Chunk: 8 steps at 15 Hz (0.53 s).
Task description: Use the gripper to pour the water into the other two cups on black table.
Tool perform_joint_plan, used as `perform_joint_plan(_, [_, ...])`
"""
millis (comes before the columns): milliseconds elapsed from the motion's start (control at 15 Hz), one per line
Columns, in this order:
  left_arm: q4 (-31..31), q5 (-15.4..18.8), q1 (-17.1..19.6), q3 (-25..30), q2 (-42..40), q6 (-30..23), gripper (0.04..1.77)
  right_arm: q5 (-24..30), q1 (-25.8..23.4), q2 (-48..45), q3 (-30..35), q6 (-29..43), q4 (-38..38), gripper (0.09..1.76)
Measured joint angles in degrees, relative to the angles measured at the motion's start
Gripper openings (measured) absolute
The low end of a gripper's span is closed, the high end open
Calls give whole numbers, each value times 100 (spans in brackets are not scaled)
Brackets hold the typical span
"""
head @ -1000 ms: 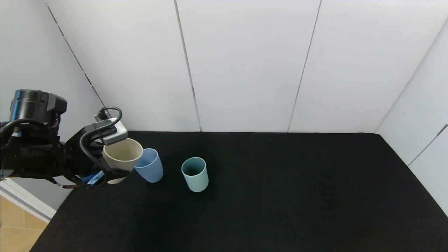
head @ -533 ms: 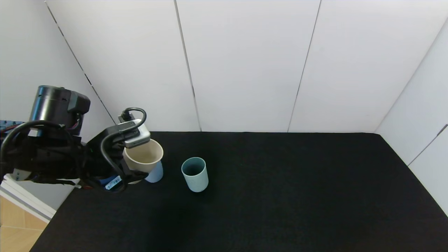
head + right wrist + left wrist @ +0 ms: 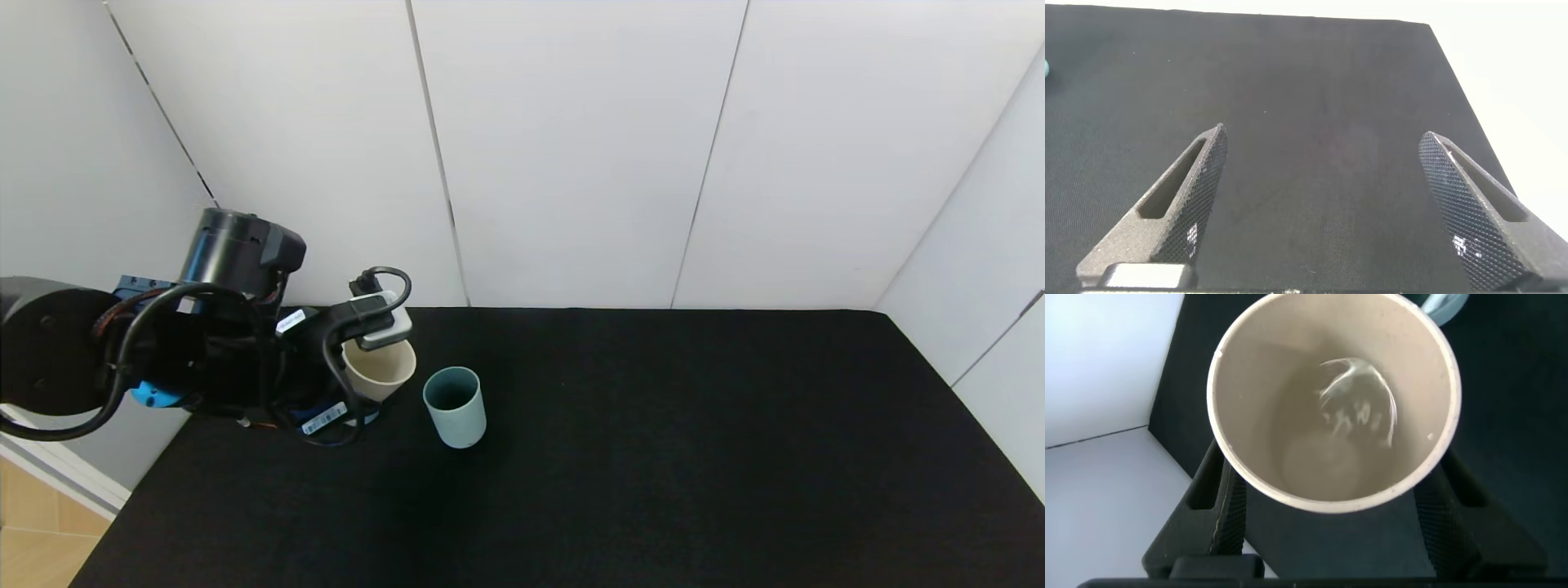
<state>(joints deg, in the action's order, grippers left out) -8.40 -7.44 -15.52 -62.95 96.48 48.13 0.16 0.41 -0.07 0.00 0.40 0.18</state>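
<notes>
My left gripper (image 3: 369, 394) is shut on the cream cup (image 3: 380, 369) and holds it above the black table (image 3: 653, 457), just left of the teal-green cup (image 3: 455, 406). In the left wrist view the fingers (image 3: 1218, 508) press both sides of the cream cup (image 3: 1290, 392), and clear water (image 3: 1362, 402) sloshes against its inner wall. The light blue cup is hidden under the held cup and the gripper in the head view. A pale cup rim (image 3: 1445, 302) shows just past the cream cup. My right gripper (image 3: 1327, 163) is open and empty over bare table (image 3: 1323, 90); it is outside the head view.
White wall panels (image 3: 571, 163) close off the back and right of the table. The table's left edge (image 3: 122, 523) drops to a wooden floor. Open black surface stretches right of the teal-green cup.
My left gripper has carried the cream cup to the right, over and past the light blue cup, which is now covered. The teal-green cup has not moved.
</notes>
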Motion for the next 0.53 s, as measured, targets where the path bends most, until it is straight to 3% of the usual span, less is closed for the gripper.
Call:
perform_joint_plan(267, [-59,-397,-137,-344,396,123,119,-2,0,0,0,0,0,171])
perform_joint_plan(533, [-653,-703,-324,-841,672,219,119,0,0,0,0,-2,0,171])
